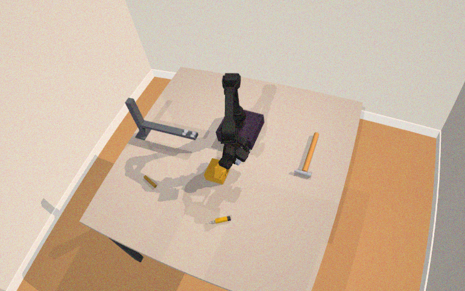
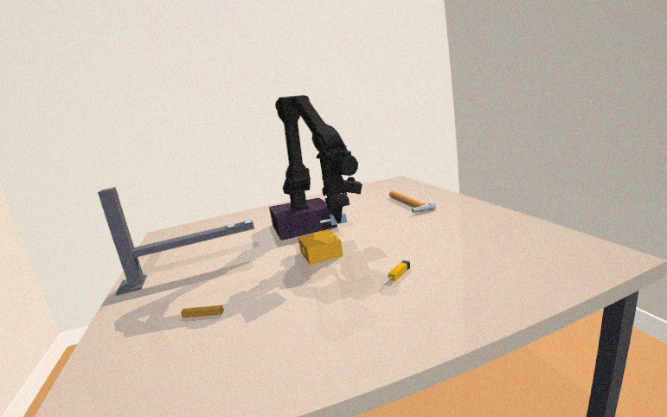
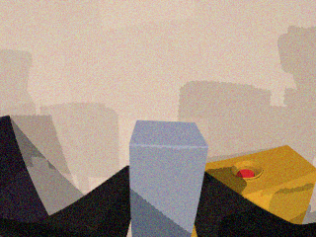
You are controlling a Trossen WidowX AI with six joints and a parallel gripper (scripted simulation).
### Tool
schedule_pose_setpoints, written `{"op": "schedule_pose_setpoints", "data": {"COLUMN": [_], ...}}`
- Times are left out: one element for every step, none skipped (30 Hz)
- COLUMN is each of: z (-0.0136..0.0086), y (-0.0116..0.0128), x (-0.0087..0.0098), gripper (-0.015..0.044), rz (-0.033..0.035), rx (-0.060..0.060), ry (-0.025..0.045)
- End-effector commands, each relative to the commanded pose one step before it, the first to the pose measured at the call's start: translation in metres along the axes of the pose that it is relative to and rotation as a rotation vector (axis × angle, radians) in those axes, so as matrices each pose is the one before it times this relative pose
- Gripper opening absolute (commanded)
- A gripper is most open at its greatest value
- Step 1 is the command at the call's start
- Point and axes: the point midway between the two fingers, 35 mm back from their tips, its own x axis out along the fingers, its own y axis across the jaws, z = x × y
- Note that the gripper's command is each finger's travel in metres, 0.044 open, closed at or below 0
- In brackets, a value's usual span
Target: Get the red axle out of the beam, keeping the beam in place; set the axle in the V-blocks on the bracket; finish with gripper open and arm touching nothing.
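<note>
My nearly closed end effector (image 1: 234,162) (image 2: 337,218) (image 3: 162,176) is gripping the pale blue-grey block (image 1: 237,162) (image 2: 343,218) (image 3: 168,183), so I am drawing smoothly, sparing the yellow block (image 1: 213,174) (image 2: 323,251) (image 3: 276,173).

The pale beige tabletop (image 1: 274,217) (image 2: 429,331) (image 3: 99,30) has straight edges and stands on dark legs (image 1: 129,251) (image 2: 612,352), over an orange-brown floor (image 1: 389,202) (image 2: 527,373). Near one edge stands the dark gray bracket (image 1: 165,129) (image 2: 114,227), its flat foot on the surface. A dark purple base block (image 1: 257,126) (image 2: 294,220) sits well apart from that foot. Near the block is the yellow beam (image 1: 214,171) (image 2: 322,249) (image 3: 286,173). A hammer (image 1: 310,153) (image 2: 408,200) with an orange handle and gray metal head lies on its side, well apart from the beam. A yellow-handled tool (image 1: 222,220) (image 2: 399,271) with a black end and thin metal tip lies flat. A short, brownish-yellow bar (image 1: 149,181) (image 2: 202,311) lies on the bracket's side of the tabletop. Soft shadows cross the surface.
</note>
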Motion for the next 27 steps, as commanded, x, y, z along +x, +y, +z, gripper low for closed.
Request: {"op": "schedule_pose_setpoints", "data": {"z": [-0.00017, 0.00018, 0.00027, 0.00008, 0.00015, 0.00011, 0.00005, -0.00003, -0.00009, -0.00011, -0.00008, -0.00006, -0.00006, -0.00006, 0.00034, 0.00065, 0.00097, 0.00130, 0.00154, 0.00178, 0.00196, 0.00204, 0.00207, 0.00209, 0.00211, 0.00212, 0.00213], "y": [-0.00005, -0.00041, -0.00062, -0.00017, -0.00036, -0.00032, -0.00023, -0.00010, 0.00003, 0.00006, -0.00001, -0.00006, -0.00008, -0.00008, -0.00063, -0.00119, -0.00176, -0.00236, -0.00277, -0.00318, -0.00346, -0.00358, -0.00360, -0.00360, -0.00359, -0.00359, -0.00358], "x": [-0.01946, -0.00076, -0.00002, 0.00070, 0.00049, 0.00019, 0.00011, 0.00012, 0.00014, 0.00013, 0.00008, 0.00002, -0.00001, -0.00001, -0.00011, -0.00020, -0.00029, -0.00037, -0.00041, -0.00043, -0.00042, -0.00039, -0.00034, -0.00028, -0.00023, -0.00018, -0.00012], "gripper": [0.0000, 0.0000, 0.0000, 0.0000, 0.0000, 0.0000, 0.0000, 0.0000, 0.0000, 0.0000, 0.0000, 0.0000, 0.0000, 0.0000, 0.0000, 0.0000, 0.0000, 0.0000, 0.0000, 0.0000, 0.0000, 0.0000, 0.0000, 0.0000, 0.0000, 0.0000, 0.0000], "rz": [-0.00074, -0.00003, -0.00005, -0.00001, -0.00002, -0.00002, -0.00001, 0.00000, 0.00001, 0.00001, 0.00001, 0.00000, 0.00000, 0.00000, -0.00005, -0.00009, -0.00013, -0.00018, -0.00021, -0.00024, -0.00026, -0.00027, -0.00027, -0.00027, -0.00027, -0.00027, -0.00027], "rx": [-0.0025, 0.0000, 0.0000, -0.0033, -0.0090, -0.0115, -0.0150, -0.0189, -0.0228, -0.0262, -0.0285, -0.0292, -0.0289, -0.0283, -0.0007, -0.0013, -0.0019, -0.0026, -0.0030, -0.0035, -0.0038, -0.0040, -0.0040, -0.0040, -0.0040, -0.0040, -0.0040], "ry": [-0.00369, -0.00001, -0.00002, -0.00001, -0.00001, -0.00001, 0.00000, 0.00000, 0.00001, 0.00001, 0.00001, 0.00001, 0.00001, 0.00001, -0.00003, -0.00005, -0.00007, -0.00010, -0.00012, -0.00014, -0.00015, -0.00016, -0.00016, -0.00016, -0.00017, -0.00017, -0.00017]}}
